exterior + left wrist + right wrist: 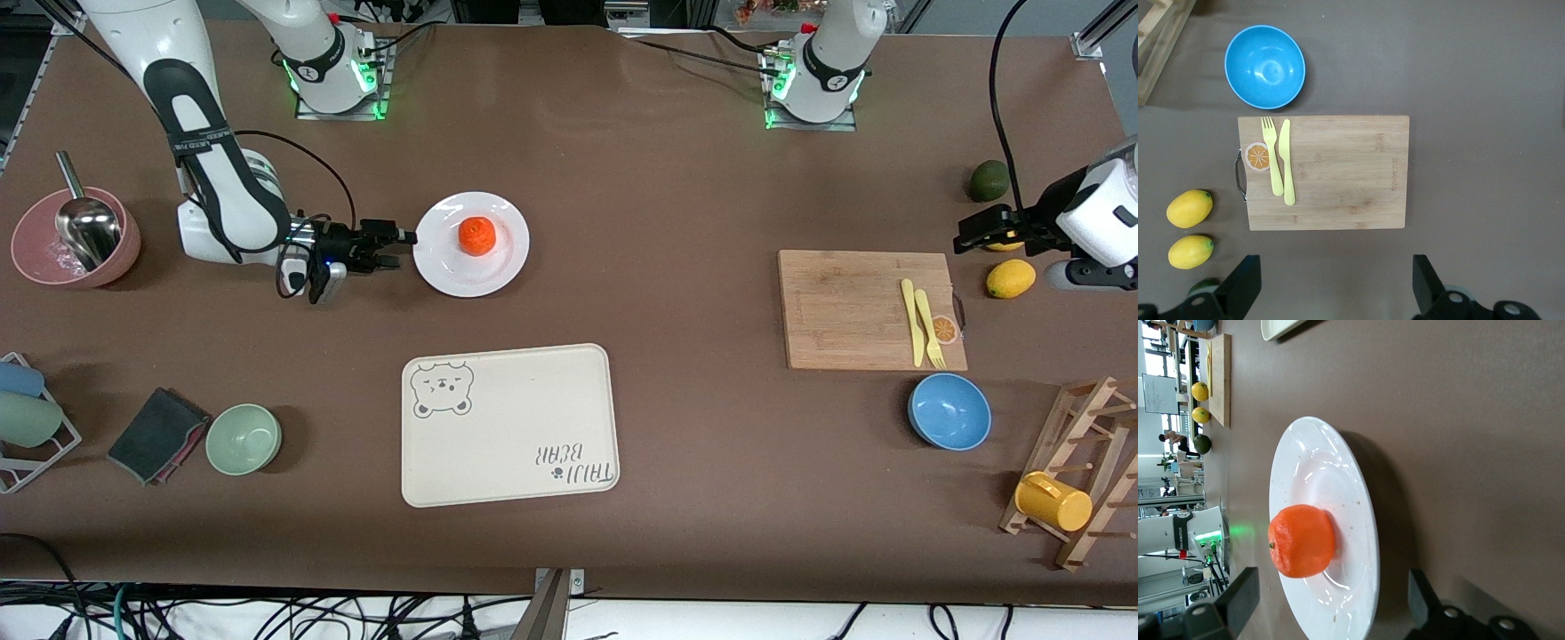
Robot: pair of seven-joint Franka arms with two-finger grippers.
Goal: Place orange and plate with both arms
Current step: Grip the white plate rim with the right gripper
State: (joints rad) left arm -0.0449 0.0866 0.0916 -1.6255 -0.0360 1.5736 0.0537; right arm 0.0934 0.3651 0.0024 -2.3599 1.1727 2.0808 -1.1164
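Observation:
The orange (477, 236) sits in the middle of the white plate (444, 267), which rests on the table farther from the front camera than the bear tray. My right gripper (402, 249) is low and turned sideways at the plate's rim, on the side toward the right arm's end of the table. It is open. In the right wrist view the plate's (1318, 467) near rim lies between the spread fingers (1238, 600), with the orange (1301, 541) just ahead; my right gripper (1331, 607) holds nothing. My left gripper (965, 238) is open and empty, up over the lemons beside the cutting board; in the left wrist view my left gripper (1335, 287) shows wide open.
The cream bear tray (507, 425) lies nearer the camera than the plate. A cutting board (862, 307) carries a yellow fork and knife, with a blue bowl (949, 411), a lemon (1011, 278) and an avocado (989, 180) around it. A green bowl (244, 438) and a pink bowl (76, 238) stand at the right arm's end.

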